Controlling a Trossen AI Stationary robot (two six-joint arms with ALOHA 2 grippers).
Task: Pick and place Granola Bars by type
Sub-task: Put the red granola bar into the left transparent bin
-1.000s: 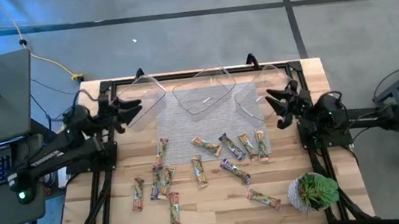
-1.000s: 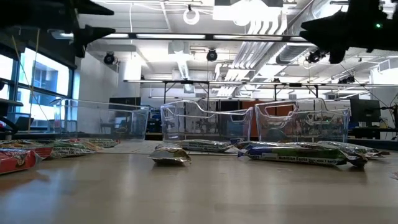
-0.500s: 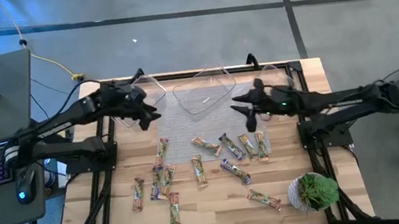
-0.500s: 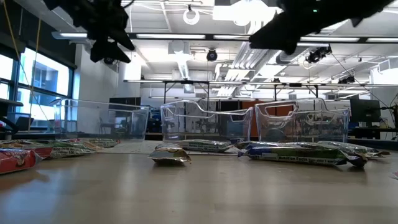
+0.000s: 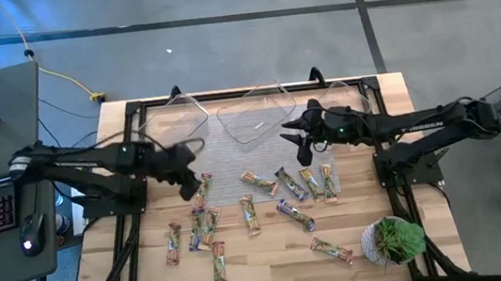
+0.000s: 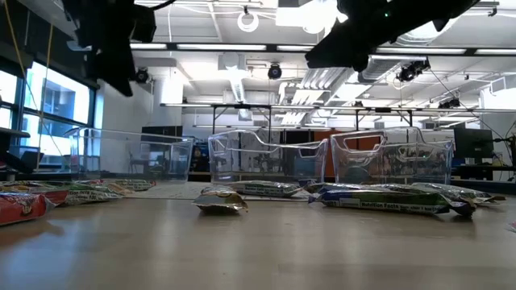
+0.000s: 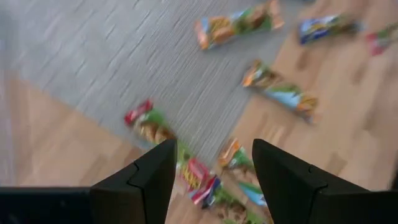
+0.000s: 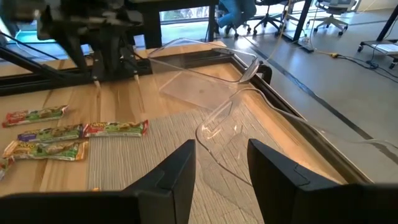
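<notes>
Across the wooden table (image 5: 151, 265), the granola bars (image 5: 276, 199) lay loose, about a dozen, some on the grey mat (image 5: 233, 157) and more on bare wood toward six and seven o'clock. None sat in the three clear plastic tubs (image 5: 257, 116) lined along the twelve o'clock edge, so the sorting had not yet produced a placed bar.

At about nine o'clock of the spread, the left gripper (image 5: 189, 181) hovered above the bar nearest the mat's edge (image 5: 204, 188), fingers half open and holding nothing; its wrist view looked down between both fingers (image 7: 149, 180) onto a cluster of red and green wrappers (image 7: 199, 177). The right gripper (image 5: 300, 144) hung at about one o'clock, near the middle and right tubs, jaws parted and empty, with bars (image 5: 317, 182) just below it.

By my judgement, the step in hand was the reach toward a first bar. Next, each gripper would need to descend over a single wrapper, square its fingers across the narrow width, and close without catching a neighbour. A potted plant (image 5: 394, 238) stood at five o'clock.
</notes>
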